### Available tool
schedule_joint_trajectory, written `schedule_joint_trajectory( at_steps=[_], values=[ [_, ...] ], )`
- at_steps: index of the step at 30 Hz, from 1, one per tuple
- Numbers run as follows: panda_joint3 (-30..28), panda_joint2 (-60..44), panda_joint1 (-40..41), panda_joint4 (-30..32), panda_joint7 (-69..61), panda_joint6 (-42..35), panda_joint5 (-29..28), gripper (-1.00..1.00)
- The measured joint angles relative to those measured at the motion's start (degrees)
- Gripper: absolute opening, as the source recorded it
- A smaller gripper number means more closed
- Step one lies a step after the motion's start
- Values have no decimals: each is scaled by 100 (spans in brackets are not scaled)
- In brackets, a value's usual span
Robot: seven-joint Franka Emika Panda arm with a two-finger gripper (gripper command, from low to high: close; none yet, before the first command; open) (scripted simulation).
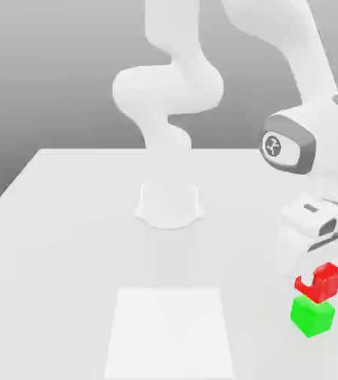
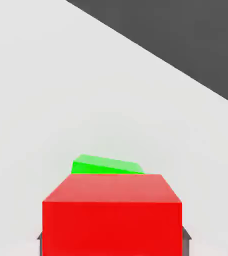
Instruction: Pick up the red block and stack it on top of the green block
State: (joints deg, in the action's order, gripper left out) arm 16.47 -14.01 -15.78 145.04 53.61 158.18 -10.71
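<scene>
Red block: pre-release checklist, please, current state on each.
1. Gripper closed on red block: ok, a finger on either side.
2. Green block on the table: ok.
3. Red above green: ok in the exterior view; exact centring cannot tell.
4. Edges lined up: not ok, the blocks look turned relative to each other in the hand view.
5. Red resting on green: cannot tell, any small gap is unclear.
</scene>
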Motion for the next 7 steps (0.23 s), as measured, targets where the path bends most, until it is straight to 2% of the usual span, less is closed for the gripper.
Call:
schedule_joint_trajectory(
  at_steps=[7],
  values=[
    [-7, -19, -12, -2, 6, 16, -17, 100]
  ],
)
